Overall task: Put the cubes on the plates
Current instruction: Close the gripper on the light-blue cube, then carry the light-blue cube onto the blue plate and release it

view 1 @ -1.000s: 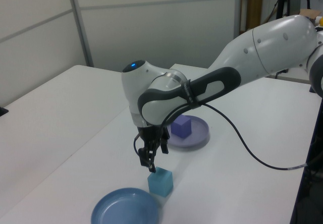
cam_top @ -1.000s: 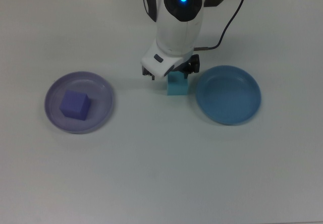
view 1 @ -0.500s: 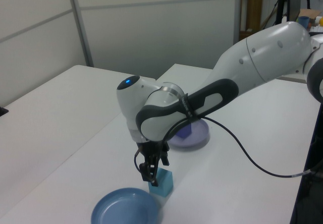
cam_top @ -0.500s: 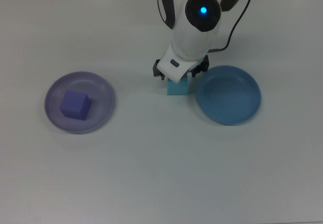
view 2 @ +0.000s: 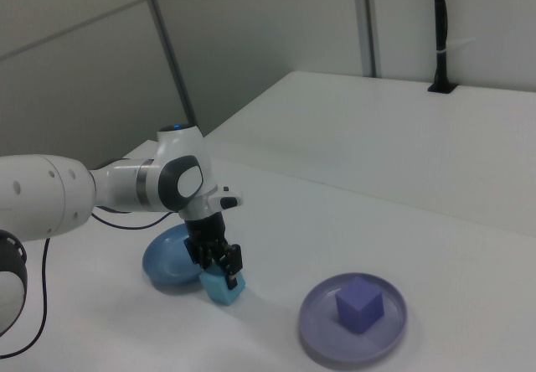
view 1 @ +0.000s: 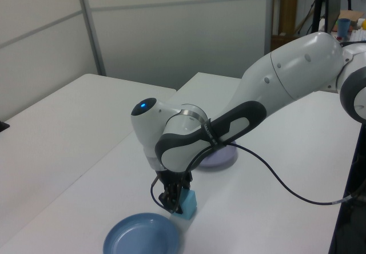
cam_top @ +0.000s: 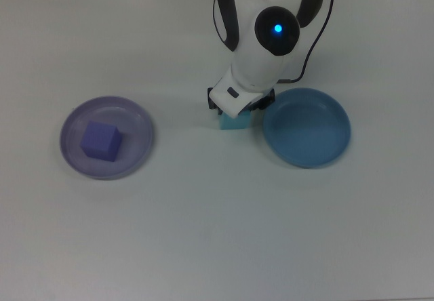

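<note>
The light cyan cube (cam_top: 234,122) stands on the white table just left of the blue plate (cam_top: 306,127) in the top view, outside its rim. My gripper (cam_top: 237,110) is lowered over this cube, its fingers open and straddling it, as the right view shows (view 2: 219,268). The purple-blue cube (cam_top: 100,142) lies inside the lavender plate (cam_top: 137,121) at the top view's left, far from the gripper. In the left view the arm hides that cube, and the cyan cube (view 1: 189,200) peeks out beside the fingers, next to the blue plate (view 1: 140,237).
A black cable (cam_top: 313,33) trails from the arm over the table behind the blue plate. The arm's white body (view 1: 286,76) stretches across the left view's right. A black post (view 2: 441,28) stands at the far table edge in the right view.
My gripper has come down, from hovering above the cyan cube to straddling it. Both cubes and both plates stay where they were.
</note>
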`<state>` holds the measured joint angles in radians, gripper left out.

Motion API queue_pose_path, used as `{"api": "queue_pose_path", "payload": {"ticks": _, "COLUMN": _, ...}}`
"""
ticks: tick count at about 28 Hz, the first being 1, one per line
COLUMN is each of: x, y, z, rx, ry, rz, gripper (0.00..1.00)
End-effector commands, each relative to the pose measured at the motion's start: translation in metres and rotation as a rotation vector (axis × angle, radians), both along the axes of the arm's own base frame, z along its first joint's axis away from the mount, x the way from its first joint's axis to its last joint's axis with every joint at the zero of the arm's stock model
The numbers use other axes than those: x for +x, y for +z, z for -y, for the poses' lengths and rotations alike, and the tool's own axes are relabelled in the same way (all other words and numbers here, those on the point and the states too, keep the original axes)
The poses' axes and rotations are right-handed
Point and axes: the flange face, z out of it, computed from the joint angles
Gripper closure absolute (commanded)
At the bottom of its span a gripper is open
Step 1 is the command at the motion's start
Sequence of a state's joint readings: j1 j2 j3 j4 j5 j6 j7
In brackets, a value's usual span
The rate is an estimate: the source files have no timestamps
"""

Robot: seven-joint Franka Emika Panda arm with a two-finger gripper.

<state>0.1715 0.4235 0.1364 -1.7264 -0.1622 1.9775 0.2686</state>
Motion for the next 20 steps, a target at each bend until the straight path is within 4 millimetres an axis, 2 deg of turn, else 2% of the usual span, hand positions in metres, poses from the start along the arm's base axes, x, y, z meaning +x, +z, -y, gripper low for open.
{"api": "queue_pose_path", "payload": {"ticks": 1, "x": 0.005, "y": 0.046, "z": 0.022, "rx": -0.012, "ry": -0.048, "rz": 0.069, "gripper": 1.00}}
{"api": "queue_pose_path", "payload": {"ticks": 3, "x": 0.005, "y": 0.055, "z": 0.027, "rx": -0.005, "ry": -0.061, "rz": 0.075, "gripper": 1.00}}
{"api": "queue_pose_path", "payload": {"ticks": 5, "x": 0.008, "y": 0.065, "z": 0.023, "rx": 0.006, "ry": -0.058, "rz": 0.092, "gripper": 1.00}}
{"api": "queue_pose_path", "payload": {"ticks": 8, "x": 0.007, "y": 0.066, "z": 0.006, "rx": 0.012, "ry": -0.042, "rz": 0.105, "gripper": 1.00}}
{"api": "queue_pose_path", "payload": {"ticks": 11, "x": -0.001, "y": 0.068, "z": -0.021, "rx": 0.014, "ry": -0.002, "rz": 0.110, "gripper": 1.00}}
{"api": "queue_pose_path", "payload": {"ticks": 12, "x": -0.009, "y": 0.068, "z": -0.048, "rx": 0.010, "ry": 0.035, "rz": 0.117, "gripper": 1.00}}
{"api": "queue_pose_path", "payload": {"ticks": 13, "x": -0.013, "y": 0.070, "z": -0.062, "rx": 0.012, "ry": 0.044, "rz": 0.126, "gripper": 1.00}}
{"api": "queue_pose_path", "payload": {"ticks": 16, "x": -0.018, "y": 0.071, "z": -0.086, "rx": 0.015, "ry": 0.026, "rz": 0.149, "gripper": 1.00}}
{"api": "queue_pose_path", "payload": {"ticks": 17, "x": -0.019, "y": 0.073, "z": -0.099, "rx": 0.020, "ry": 0.023, "rz": 0.172, "gripper": 1.00}}
{"api": "queue_pose_path", "payload": {"ticks": 20, "x": -0.022, "y": 0.069, "z": -0.120, "rx": 0.023, "ry": 0.032, "rz": 0.201, "gripper": 1.00}}
